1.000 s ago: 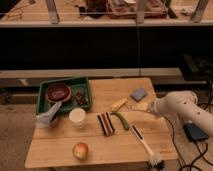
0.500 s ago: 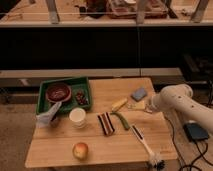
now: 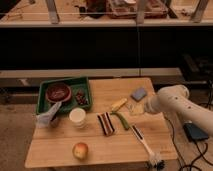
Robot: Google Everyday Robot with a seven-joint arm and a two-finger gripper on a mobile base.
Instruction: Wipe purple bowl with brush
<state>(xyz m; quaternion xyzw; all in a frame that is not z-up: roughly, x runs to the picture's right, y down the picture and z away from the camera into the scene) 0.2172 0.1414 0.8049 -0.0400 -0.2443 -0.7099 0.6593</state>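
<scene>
The hand hangs spread above the table; the brush lies just in front, handle end nearest (bristles at the front edge), the bowl well apart in the tray.

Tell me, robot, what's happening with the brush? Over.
Gripper open, empty, over table's right side. Brush lying by front edge, untouched. Bowl in tray, far left. Nothing covers brush.

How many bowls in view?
1. The purple bowl sits in the green tray, at the left rear of the table. The gripper is over the table's right side, near the blue sponge. None looks hidden.
</scene>
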